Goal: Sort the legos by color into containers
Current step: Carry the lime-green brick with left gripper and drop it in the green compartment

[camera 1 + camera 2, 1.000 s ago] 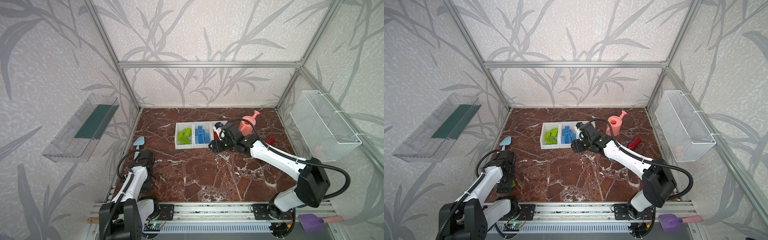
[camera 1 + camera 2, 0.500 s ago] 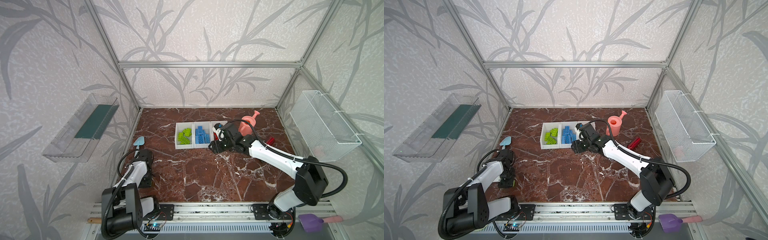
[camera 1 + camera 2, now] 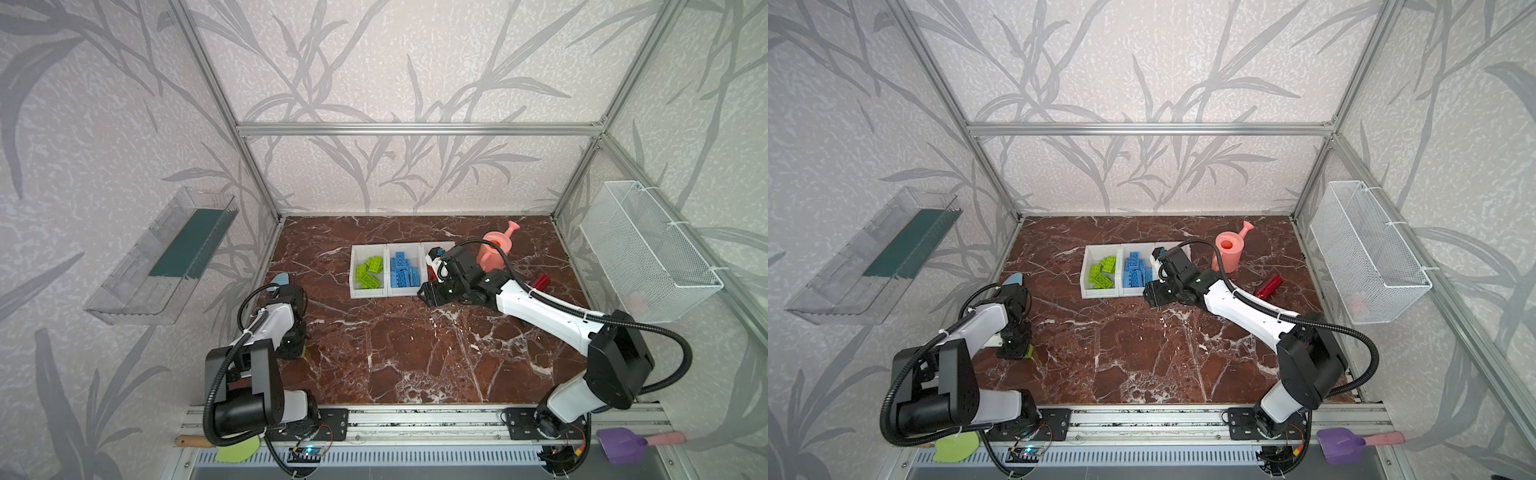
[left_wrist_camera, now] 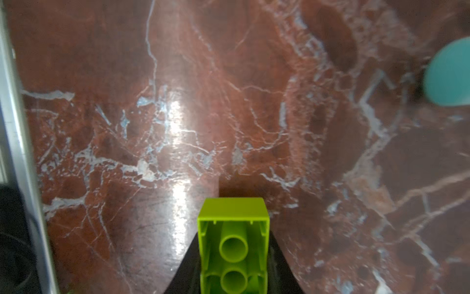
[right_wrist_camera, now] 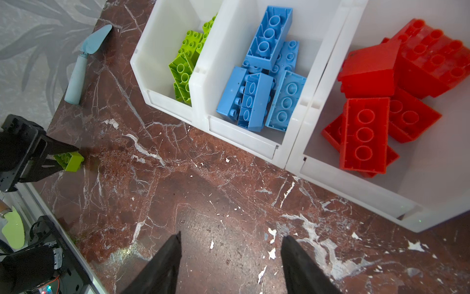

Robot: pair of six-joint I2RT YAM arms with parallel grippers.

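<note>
Lego (image 4: 233, 224), lime green: far from the containers (image 5: 201, 76), pinched at one end in closed left gripper (image 5: 66, 159); right gripper (image 5: 231, 235) half-open, empty; partial hold may slip mid-carry.

The desk (image 3: 415, 353) is dark red-brown marble with white veins, and the walls (image 3: 415, 62) show grey leaf shapes on a pale ground. The containers (image 5: 239, 136) are white, holding lime green legos (image 5: 184, 66), blue legos (image 5: 264, 45) and red legos (image 5: 363, 135). Left of the containers, a lime green brick (image 4: 233, 244) sits in the black left claw (image 5: 67, 159) near a pale blue trowel (image 5: 78, 66); right of them stands a salmon-pink watering can (image 3: 492, 253).
</note>
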